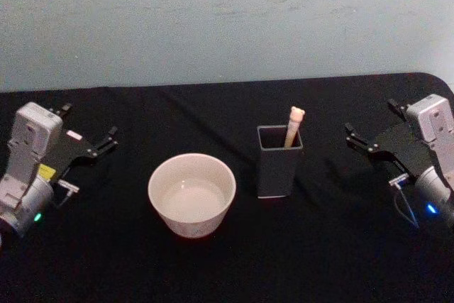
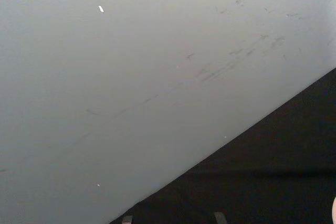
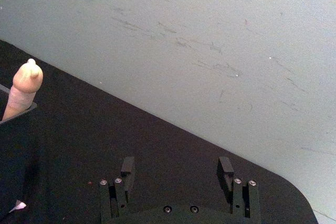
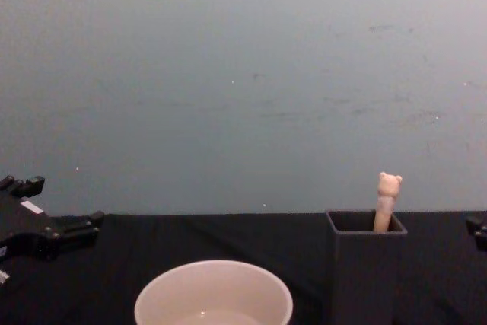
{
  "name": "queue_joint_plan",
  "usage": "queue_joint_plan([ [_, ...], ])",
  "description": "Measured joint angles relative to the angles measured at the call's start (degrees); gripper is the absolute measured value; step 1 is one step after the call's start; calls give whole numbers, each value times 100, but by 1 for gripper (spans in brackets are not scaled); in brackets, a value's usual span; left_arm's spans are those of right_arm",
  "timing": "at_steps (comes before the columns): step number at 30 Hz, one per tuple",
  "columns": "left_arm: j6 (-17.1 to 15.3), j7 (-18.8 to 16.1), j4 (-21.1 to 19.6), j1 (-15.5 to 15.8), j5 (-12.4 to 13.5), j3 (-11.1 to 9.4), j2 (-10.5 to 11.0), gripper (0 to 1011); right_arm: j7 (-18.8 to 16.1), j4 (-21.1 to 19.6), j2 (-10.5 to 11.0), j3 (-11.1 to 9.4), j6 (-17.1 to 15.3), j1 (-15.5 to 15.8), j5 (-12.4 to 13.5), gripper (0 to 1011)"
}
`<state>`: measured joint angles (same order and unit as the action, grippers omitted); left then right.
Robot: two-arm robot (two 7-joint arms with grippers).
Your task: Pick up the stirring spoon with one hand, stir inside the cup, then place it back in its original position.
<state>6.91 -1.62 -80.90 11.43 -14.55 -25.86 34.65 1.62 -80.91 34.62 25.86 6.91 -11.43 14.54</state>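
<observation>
My right gripper (image 1: 370, 122) sits at the right edge of the head view, spread wide, gripping nothing. In the right wrist view its fingers (image 3: 127, 169) stand well apart over the bare black table (image 1: 319, 260).

From there the stirring spoon (image 1: 293, 125) lies toward the head view's middle, with open cloth between and nothing in the way. It stands nearly upright in the dark grey holder (image 1: 280, 172), long axis close to vertical. The bear-head end pokes above the rim and leans into the holder's far right corner. The bowl is down inside where I can't see it, so how deep it sits is my guess.

The right arm is clearly the nearer one, so I'd judge it should reach in sideways and close on the exposed handle just above the rim.

The cup (image 1: 191, 193) sits just left of the holder, lower in the frame, close to it but not touching. My left gripper (image 1: 91, 122) is parked at the left edge, also spread wide and holding nothing, with the cup between it and the spoon.
</observation>
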Motion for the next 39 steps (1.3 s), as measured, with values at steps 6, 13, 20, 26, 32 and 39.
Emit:
queue_joint_plan([
  [6, 0, 0, 0, 0, 0, 0, 0, 1001, 0, 0, 2, 0, 1, 0, 0, 1002],
  [13, 0, 0, 0, 0, 0, 0, 0, 1001, 0, 0, 3, 0, 0, 0, 0, 1002],
  [20, 0, 0, 0, 0, 0, 0, 0, 1001, 1, 1, 3, 0, 0, 0, 1, 1000],
  [26, 0, 0, 0, 0, 0, 0, 0, 1001, 0, 0, 3, 0, 0, 0, 1, 1002],
  [32, 0, 0, 0, 0, 0, 0, 0, 1001, 1, 1, 3, 0, 0, 0, 1, 1000],
  [39, 0, 0, 0, 0, 0, 0, 0, 1001, 1, 0, 3, 0, 0, 0, 1, 1002],
])
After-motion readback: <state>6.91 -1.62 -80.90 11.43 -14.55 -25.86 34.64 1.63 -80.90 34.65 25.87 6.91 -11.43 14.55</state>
